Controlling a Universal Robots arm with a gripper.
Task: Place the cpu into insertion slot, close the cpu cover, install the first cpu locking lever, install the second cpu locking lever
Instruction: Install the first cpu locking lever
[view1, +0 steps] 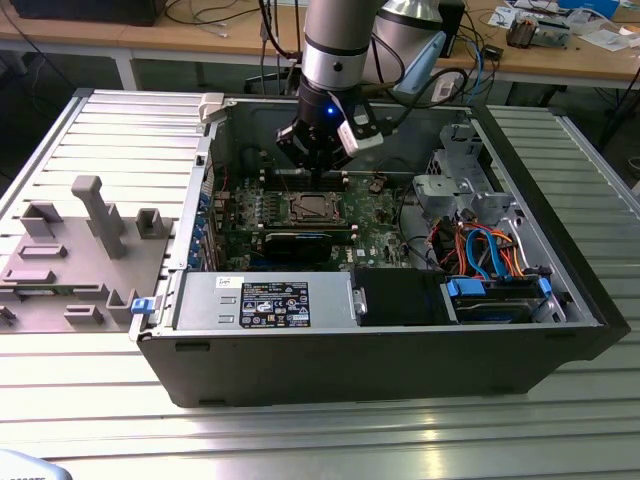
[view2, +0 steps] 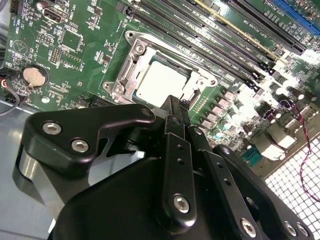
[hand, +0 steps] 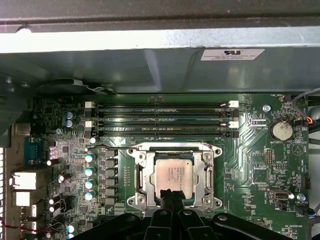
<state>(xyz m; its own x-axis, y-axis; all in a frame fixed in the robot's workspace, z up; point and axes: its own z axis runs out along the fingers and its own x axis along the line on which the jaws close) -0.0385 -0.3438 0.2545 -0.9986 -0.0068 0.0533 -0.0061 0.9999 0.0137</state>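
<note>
The cpu (hand: 172, 172) lies flat in the insertion slot (hand: 172, 148) on the green motherboard (hand: 250, 170), its silver top showing. The cpu cover (hand: 145, 172), a silver frame plate, lies down around it, and the chip shows through its window. My gripper (hand: 170, 194) hovers over the socket's near edge, fingertips together and shut, with nothing between them. In the second wrist view the shut gripper (view2: 173, 102) ends just at the rim of the cpu (view2: 160, 82) and the cpu cover (view2: 131, 75). In the exterior view the gripper (view1: 316, 178) hangs right above the socket (view1: 314, 208) inside the open computer case.
Long black memory slots (hand: 160, 120) run beside the socket, and a round coin battery (hand: 280, 131) sits on the board. The case wall (hand: 150, 65) rises behind. A power supply (view1: 270, 300), drive cage and cables (view1: 490, 255) crowd the case. A grey fixture (view1: 80, 250) stands outside.
</note>
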